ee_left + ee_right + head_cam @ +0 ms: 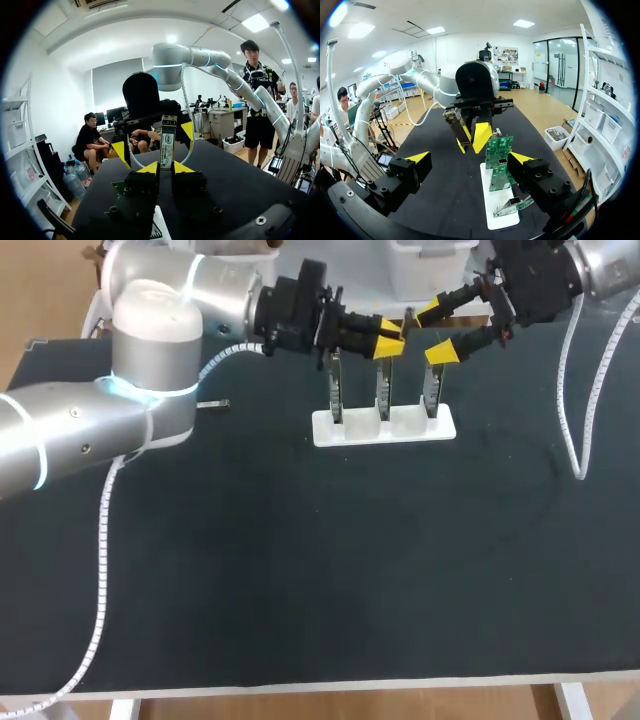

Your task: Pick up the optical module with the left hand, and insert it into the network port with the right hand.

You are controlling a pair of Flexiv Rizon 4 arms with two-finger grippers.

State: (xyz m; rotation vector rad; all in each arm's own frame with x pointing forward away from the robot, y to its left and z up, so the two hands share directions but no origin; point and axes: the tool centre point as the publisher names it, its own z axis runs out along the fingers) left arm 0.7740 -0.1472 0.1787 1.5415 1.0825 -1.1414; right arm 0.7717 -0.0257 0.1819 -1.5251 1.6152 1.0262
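The optical module [167, 142], a slim metal bar with a label, stands upright with my left gripper [166, 167] shut on its lower end. In the head view the left gripper [392, 338] hovers above the upright circuit boards [382, 390], which carry the network ports and stand in a white holder [385, 427]. My right gripper [440, 332] is open just to its right, facing it. In the right wrist view the right gripper [470, 157] is spread wide, with the left gripper and the module [452, 116] a short way ahead, above the boards [497, 150].
A small metal piece [213, 404] lies on the dark table [300, 570] left of the holder. The right arm's white cable [585, 390] hangs down onto the table at the right.
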